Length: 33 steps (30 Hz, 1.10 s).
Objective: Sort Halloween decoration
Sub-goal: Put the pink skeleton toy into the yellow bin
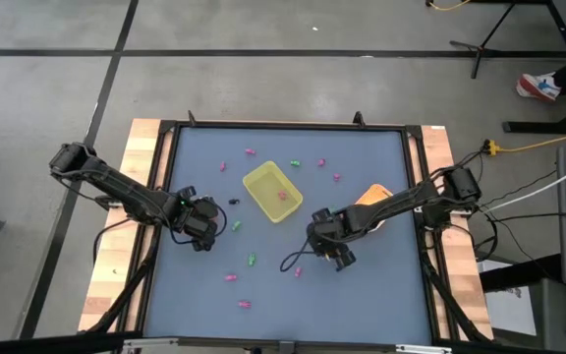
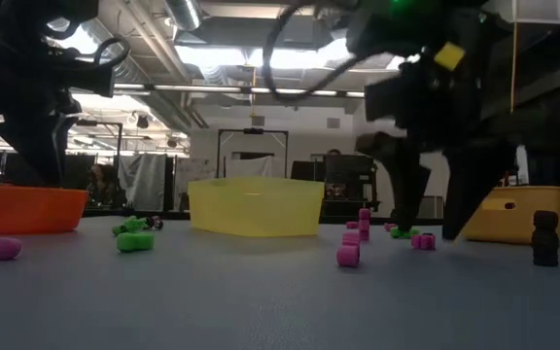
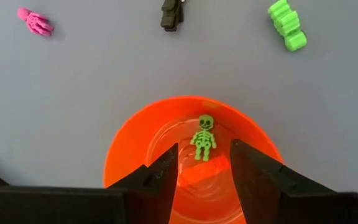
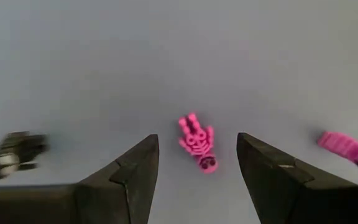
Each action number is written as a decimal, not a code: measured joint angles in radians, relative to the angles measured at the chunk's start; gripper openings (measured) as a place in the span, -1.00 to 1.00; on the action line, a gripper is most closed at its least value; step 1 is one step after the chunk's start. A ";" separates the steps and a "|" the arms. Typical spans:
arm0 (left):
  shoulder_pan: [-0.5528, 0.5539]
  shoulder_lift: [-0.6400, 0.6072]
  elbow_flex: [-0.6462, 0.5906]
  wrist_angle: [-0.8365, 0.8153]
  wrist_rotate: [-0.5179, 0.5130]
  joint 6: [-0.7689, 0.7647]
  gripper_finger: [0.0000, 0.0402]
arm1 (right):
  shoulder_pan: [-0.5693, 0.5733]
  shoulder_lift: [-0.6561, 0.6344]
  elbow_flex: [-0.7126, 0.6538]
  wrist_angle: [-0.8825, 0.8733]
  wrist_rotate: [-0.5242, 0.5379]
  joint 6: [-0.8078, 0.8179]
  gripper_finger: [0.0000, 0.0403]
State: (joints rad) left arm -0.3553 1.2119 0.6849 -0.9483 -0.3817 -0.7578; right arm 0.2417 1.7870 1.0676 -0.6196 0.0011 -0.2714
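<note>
Tiny pink, green and dark skeleton trinkets lie scattered on the blue mat. My left gripper [image 3: 201, 174] [image 1: 200, 232] hangs open over an orange bowl [image 3: 129, 143] near the table's left side. A green skeleton [image 3: 204, 137] lies in that bowl. My right gripper [image 4: 197, 180] [image 1: 339, 256] is open right of the table's middle, pointing down. Its fingers stand on either side of a pink skeleton [image 4: 197, 144] that lies flat on the mat, without touching it. Another pink trinket [image 4: 347, 149] and a dark one [image 4: 17, 152] lie off to either side of it.
A yellow tray [image 1: 255, 183] with a pink trinket in it sits at the table's middle, and an orange container [image 1: 373, 195] stands by the right arm. More trinkets lie beyond the bowl: pink [image 3: 35, 22], dark [image 3: 171, 14] and green [image 3: 288, 26]. Others are spread toward the far and near edges.
</note>
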 joint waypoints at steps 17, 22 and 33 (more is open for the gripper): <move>0.000 0.000 0.000 0.024 0.001 0.000 -0.35 | 0.002 0.040 0.005 -0.012 -0.012 0.000 -0.70; 0.000 0.000 0.000 0.025 0.001 0.000 -0.35 | 0.000 0.050 0.064 -0.072 -0.002 0.000 -0.89; 0.000 0.000 0.000 0.086 0.000 0.000 -0.35 | 0.000 0.047 0.283 -0.109 0.215 -0.130 -0.73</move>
State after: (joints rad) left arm -0.3553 1.2121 0.6849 -0.8627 -0.3814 -0.7573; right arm 0.2417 1.8338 1.3506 -0.7284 0.2159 -0.4011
